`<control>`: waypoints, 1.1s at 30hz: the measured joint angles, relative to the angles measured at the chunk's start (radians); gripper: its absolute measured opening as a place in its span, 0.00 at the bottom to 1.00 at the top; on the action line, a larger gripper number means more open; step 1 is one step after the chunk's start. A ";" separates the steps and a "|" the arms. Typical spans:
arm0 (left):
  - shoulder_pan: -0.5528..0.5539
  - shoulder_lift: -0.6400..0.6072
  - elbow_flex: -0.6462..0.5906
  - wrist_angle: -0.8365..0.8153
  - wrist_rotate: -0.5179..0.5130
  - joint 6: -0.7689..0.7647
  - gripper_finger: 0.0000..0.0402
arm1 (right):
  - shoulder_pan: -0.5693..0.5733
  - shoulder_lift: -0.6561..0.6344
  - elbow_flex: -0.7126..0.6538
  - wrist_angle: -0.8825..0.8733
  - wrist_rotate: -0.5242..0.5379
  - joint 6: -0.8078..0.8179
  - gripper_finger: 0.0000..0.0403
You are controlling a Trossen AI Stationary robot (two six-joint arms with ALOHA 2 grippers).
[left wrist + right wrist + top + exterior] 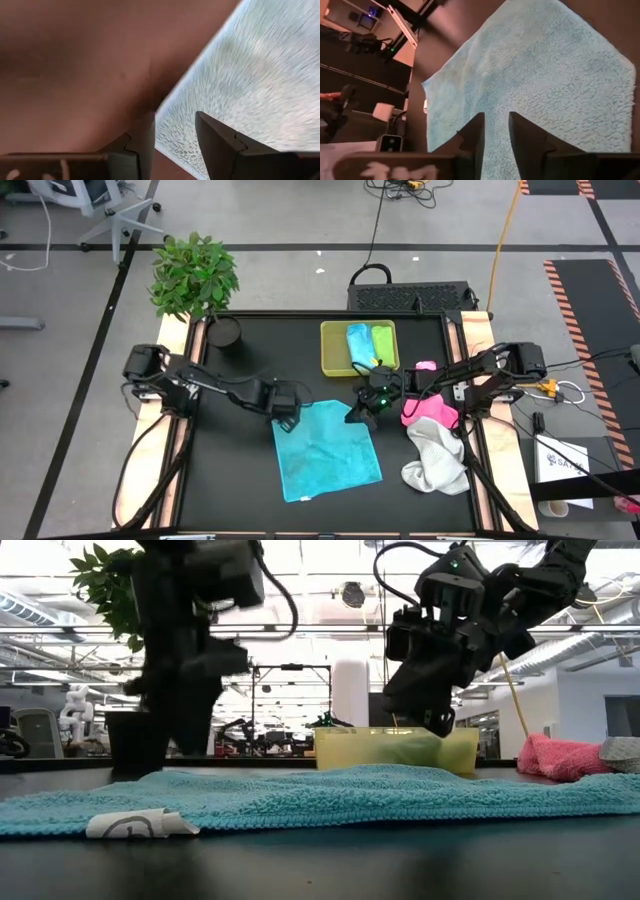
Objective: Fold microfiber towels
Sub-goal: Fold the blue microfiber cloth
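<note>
Lying flat at the lower centre of the high view, the teal towel (328, 450) covers the dark surface (230, 470). The left gripper (285, 418) hovers at its upper-left corner and the right gripper (362, 412) at its upper-right corner, both with fingers slightly apart and empty. Farther back, the yellow-green tray (333, 350) holds folded blue and green towels.

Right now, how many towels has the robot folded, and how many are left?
Two look done: the light blue towel and lime green towel sit folded in the yellow tray. In hand: the teal towel lies spread flat, with the left tool and right tool at its far corners. Left: the pink towel and white towel, still crumpled.
</note>
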 joint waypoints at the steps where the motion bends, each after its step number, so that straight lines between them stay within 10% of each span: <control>1: 0.006 -0.025 0.000 -0.009 -0.012 0.011 0.36 | 0.000 0.000 0.000 0.004 0.000 0.005 0.21; 33: 0.091 0.016 -0.066 0.004 0.179 0.163 0.36 | 0.000 0.000 0.000 0.039 0.002 0.029 0.24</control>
